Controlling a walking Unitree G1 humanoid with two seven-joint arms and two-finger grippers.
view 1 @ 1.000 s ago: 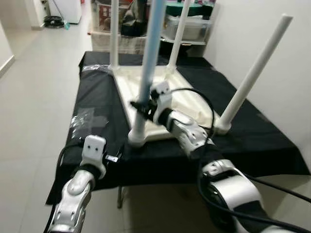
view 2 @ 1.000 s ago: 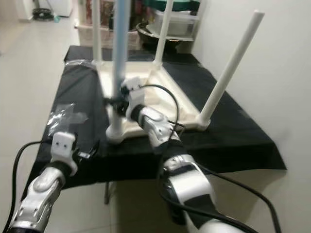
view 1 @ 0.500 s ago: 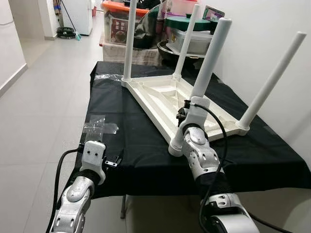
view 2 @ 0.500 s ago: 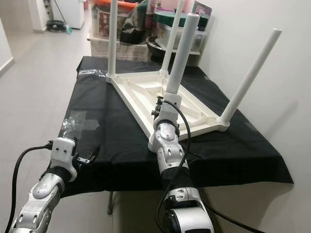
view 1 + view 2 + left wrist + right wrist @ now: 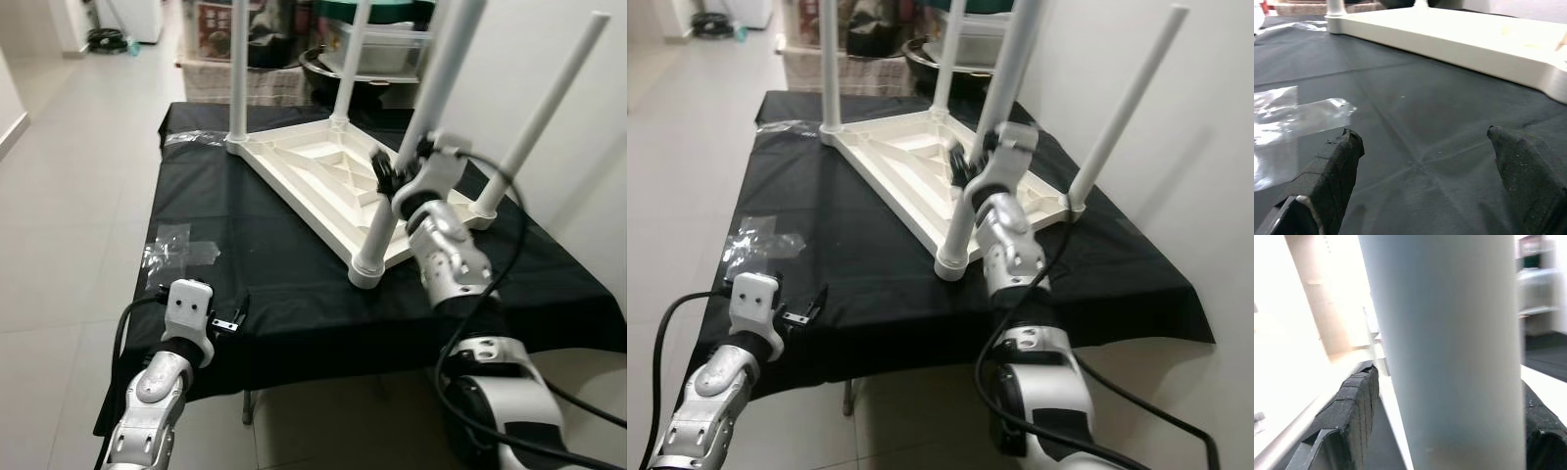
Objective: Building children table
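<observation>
Around near leg point(image 5: 392, 201), right pincer point(image 5: 404, 166) higher

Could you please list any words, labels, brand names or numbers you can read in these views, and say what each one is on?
No text can be read.
Storage boxes behind the black-covered table: printing, if any, is too blurred to read.
Upturned white children's table and its near leg, held by the right end effector: no markings visible.
Left end effector: no label visible.

Smooth white plastic table point(image 5: 323, 171), matt black cloth point(image 5: 265, 284)
</observation>
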